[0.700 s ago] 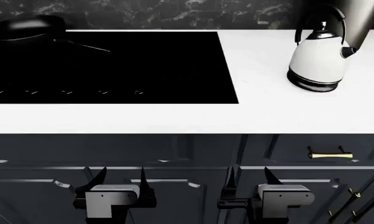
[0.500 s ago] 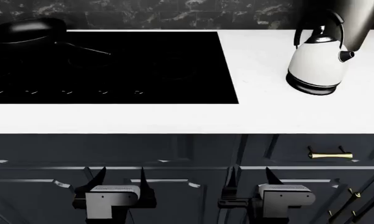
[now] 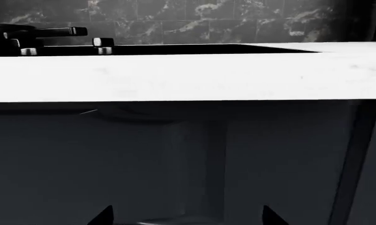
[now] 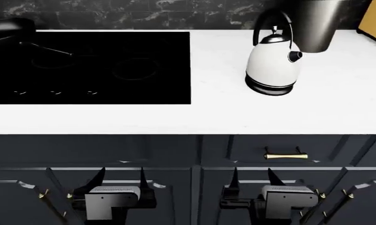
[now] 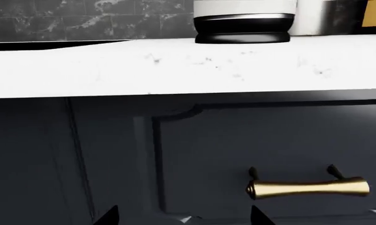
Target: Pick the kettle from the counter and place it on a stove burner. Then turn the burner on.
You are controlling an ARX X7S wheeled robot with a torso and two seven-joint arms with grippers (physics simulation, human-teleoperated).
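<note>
The white kettle (image 4: 272, 63) with black lid and arched black handle stands upright on the white counter (image 4: 338, 103), right of the black glass cooktop (image 4: 163, 89). A faint grey burner ring (image 4: 135, 69) shows on the cooktop's right part. The kettle's base also shows in the right wrist view (image 5: 243, 30). My left gripper (image 4: 120, 180) and right gripper (image 4: 251, 179) hang low in front of the navy cabinet fronts, below the counter edge, both open and empty. In both wrist views only the fingertips show, spread wide apart.
A black frying pan (image 4: 10, 28) sits at the cooktop's far left. A tall dark canister (image 4: 316, 23) stands right behind the kettle. A brass drawer handle (image 4: 287, 154) is on the cabinet front near my right gripper. A yellow object (image 4: 374, 18) is at far right.
The head view has shifted to the right: the kettle, cooktop and pan now sit further left in the picture. Both grippers keep their place and stay open.
</note>
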